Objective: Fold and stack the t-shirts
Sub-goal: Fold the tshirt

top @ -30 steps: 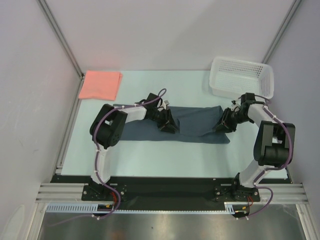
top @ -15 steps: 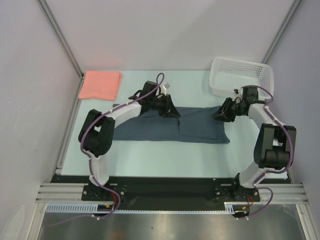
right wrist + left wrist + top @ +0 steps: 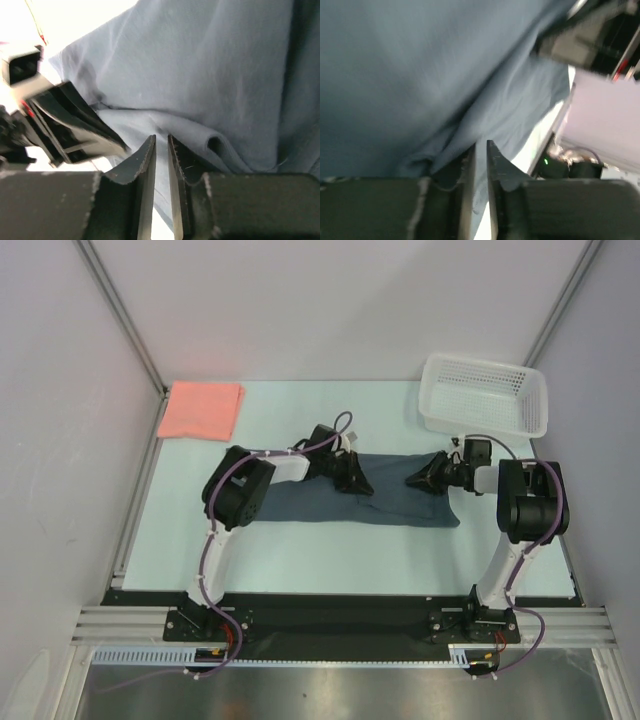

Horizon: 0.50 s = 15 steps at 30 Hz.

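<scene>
The dark slate t-shirt [image 3: 400, 505] lies as a long folded band across the middle of the table. My left gripper [image 3: 355, 480] rests on it near the middle. In the left wrist view the narrow jaws [image 3: 480, 145] are at bunched blue-grey cloth [image 3: 420, 75]. My right gripper [image 3: 415, 480] is close to the right of it on the shirt. In the right wrist view its gripper [image 3: 161, 137] is nearly closed with a layer of the shirt [image 3: 225, 65] running between the fingers. The salmon-pink t-shirt [image 3: 200, 410] lies folded at the far left corner.
A white mesh basket [image 3: 485, 395] stands at the far right, just behind my right arm. The two grippers are a short gap apart, and the left gripper [image 3: 70, 120] shows in the right wrist view. Walls close in the table at the back and both sides.
Both grippers have moved toward each other along the shirt. The left arm's elbow swung in, and the right forearm now points left.
</scene>
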Tool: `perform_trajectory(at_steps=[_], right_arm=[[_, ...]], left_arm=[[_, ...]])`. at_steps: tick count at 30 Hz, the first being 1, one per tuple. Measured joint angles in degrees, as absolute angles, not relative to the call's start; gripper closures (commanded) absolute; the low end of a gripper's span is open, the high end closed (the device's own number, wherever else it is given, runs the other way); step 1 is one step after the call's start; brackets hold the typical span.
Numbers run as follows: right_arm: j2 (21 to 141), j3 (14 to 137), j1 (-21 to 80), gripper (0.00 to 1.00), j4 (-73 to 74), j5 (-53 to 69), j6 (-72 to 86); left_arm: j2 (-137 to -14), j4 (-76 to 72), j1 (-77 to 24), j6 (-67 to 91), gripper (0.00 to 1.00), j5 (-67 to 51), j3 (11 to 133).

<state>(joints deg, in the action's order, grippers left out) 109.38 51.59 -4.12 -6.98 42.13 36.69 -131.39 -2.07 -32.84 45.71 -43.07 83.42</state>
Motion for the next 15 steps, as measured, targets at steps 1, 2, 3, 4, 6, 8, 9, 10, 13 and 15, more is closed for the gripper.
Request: perform_trajectory(at_steps=[1,2,3,4,6,8,9,10,13,15], right_arm=[[109.43,51.68,-4.25,0.76,-7.51,41.87,36.51],[109.43,51.96,-4.29,0.71,-7.14,41.63,36.21],[109.27,52.66,-4.25,0.67,-5.85,41.45,35.79],[109.08,53.41,-4.10,0.61,-4.56,40.93,34.92],[107.39,56.64,-2.72,0.47,1.93,37.32,32.58],[104.84,60.29,-0.89,0.39,9.54,32.14,29.78],[103.53,63.02,0.32,0.37,14.20,29.61,28.82],[102.35,66.00,1.69,0.35,18.02,26.79,27.99],[98.76,73.45,5.56,0.27,26.59,18.26,27.22],[96.12,74.87,7.79,0.25,29.89,14.00,28.49]], left_arm=[[-131.81,-0.03,-32.27,44.80,0.76,-42.98,85.36],[-132.05,1.85,-31.70,43.53,0.68,-42.11,87.35],[-132.07,3.46,-31.18,42.06,0.62,-41.23,88.58],[-131.50,5.06,-30.63,40.49,0.54,-40.73,89.14],[-129.19,8.58,-30.17,38.02,0.39,-40.23,88.88],[-124.57,13.56,-30.06,35.31,0.34,-38.44,87.50],[-121.32,16.64,-29.98,34.00,0.33,-36.97,86.63],[-117.78,19.62,-29.80,32.75,0.33,-35.53,85.73],[-104.40,25.56,-29.34,30.06,0.37,-29.71,82.32],[-92.86,28.05,-27.90,29.85,0.38,-24.51,77.19]])
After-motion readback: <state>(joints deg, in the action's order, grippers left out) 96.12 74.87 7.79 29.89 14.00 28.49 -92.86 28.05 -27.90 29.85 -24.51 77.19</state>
